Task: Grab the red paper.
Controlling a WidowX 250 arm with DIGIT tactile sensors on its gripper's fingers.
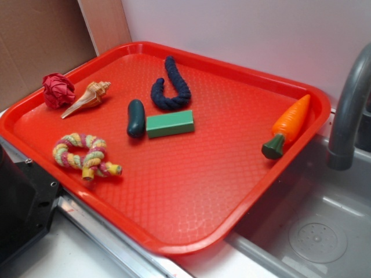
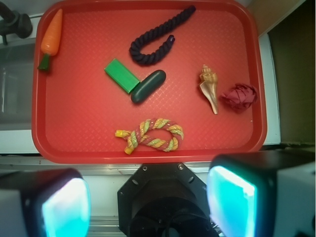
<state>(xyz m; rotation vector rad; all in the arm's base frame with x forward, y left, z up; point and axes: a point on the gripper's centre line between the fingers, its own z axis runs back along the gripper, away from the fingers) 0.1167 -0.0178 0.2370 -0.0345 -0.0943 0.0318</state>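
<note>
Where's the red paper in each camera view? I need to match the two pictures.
Exterior: the red paper sits at the tray's far left, near the rim.
Wrist: the red paper lies at the right side of the tray.
Shared landmark: the seashell lies right beside it in both views.

A large red plastic tray (image 1: 191,191) is seen carrying a tan spiral seashell (image 1: 88,98), a dark blue braided rope (image 1: 171,87), a dark green pickle-shaped toy (image 1: 136,117) touching a green rectangular block (image 1: 170,124), a multicoloured knotted rope (image 1: 81,154), and an orange plastic carrot (image 1: 288,124). A grey sink (image 1: 313,231) with a grey faucet (image 1: 349,110) is found beside the tray.
</note>
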